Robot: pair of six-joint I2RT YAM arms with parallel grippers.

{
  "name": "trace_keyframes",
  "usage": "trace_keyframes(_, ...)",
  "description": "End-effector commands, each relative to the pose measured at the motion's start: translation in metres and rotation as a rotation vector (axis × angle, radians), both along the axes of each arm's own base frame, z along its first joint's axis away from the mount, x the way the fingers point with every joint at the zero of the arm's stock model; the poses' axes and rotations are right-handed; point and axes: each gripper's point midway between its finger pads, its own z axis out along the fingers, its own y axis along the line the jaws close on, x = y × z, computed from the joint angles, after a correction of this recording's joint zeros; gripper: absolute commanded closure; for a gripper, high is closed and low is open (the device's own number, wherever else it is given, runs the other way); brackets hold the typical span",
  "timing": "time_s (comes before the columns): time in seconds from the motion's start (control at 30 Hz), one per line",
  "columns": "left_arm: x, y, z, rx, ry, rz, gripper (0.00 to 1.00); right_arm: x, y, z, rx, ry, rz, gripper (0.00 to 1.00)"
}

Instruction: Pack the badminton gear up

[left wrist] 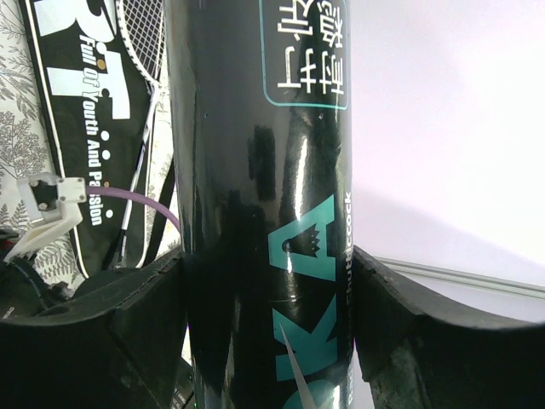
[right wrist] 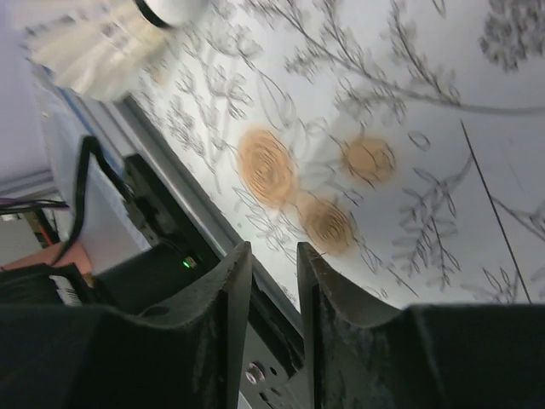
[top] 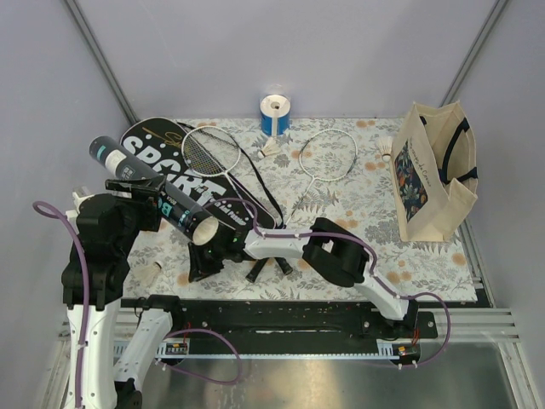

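Black tube [top: 181,213] sits clamped, tilted, in left gripper [left wrist: 268,298], frame left; right gripper [right wrist: 274,264] hangs nearly pinched, empty. Rackets [top: 209,152], shuttlecocks [top: 272,149] and cover [top: 152,146] lie loose: packing looks barely begun.

The light is soft and even, coming from overhead. It is bright enough, puts a lilac cast on the plain walls [top: 341,51], and leaves only faint, fuzzy shadows on the floral-printed tablecloth [top: 430,264]. In the left wrist view the glossy black cylindrical tube [left wrist: 255,213] sits very close but is still fairly crisp. It carries pale streaks of glare and mirror-like reflections, and the wall beside it burns out to near white. In the right wrist view the white feather shuttlecock [right wrist: 94,51] is a blur. The cloth's print is sharper there, and the near foreground is dark.
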Motion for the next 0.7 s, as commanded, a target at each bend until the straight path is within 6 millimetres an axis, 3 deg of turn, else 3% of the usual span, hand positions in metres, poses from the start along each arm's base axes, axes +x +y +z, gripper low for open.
trace_keyframes(0.0, 0.008, 0.004, 0.018, 0.005, -0.074, 0.023, 0.82, 0.027, 0.038, 0.076, 0.286, -0.082, -0.041, 0.61)
trace_keyframes(0.1, 0.008, 0.004, 0.015, 0.01, -0.068, 0.02, 0.82, 0.034, 0.048, 0.098, 0.395, -0.092, -0.064, 0.58)
trace_keyframes(0.2, 0.008, 0.004, 0.019, 0.016, -0.077, 0.018, 0.82, 0.055, 0.062, 0.116, 0.462, -0.177, -0.116, 0.53)
trace_keyframes(0.33, 0.004, 0.005, 0.029, 0.023, -0.09, 0.022, 0.82, 0.067, 0.094, 0.12, 0.489, -0.102, -0.143, 0.46)
trace_keyframes(0.4, 0.003, 0.006, 0.032, 0.018, -0.098, 0.027, 0.82, 0.065, 0.114, 0.137, 0.546, -0.028, -0.133, 0.44)
trace_keyframes(0.53, 0.002, 0.004, 0.033, 0.011, -0.1, 0.021, 0.82, 0.068, 0.138, 0.126, 0.562, 0.108, -0.177, 0.4)
trace_keyframes(0.57, 0.001, 0.004, 0.032, 0.006, -0.1, 0.022, 0.82, 0.066, 0.142, 0.111, 0.526, 0.128, -0.171, 0.4)
trace_keyframes(0.67, 0.0, 0.004, 0.03, -0.013, -0.1, 0.026, 0.82, 0.065, 0.144, 0.1, 0.491, 0.206, -0.194, 0.38)
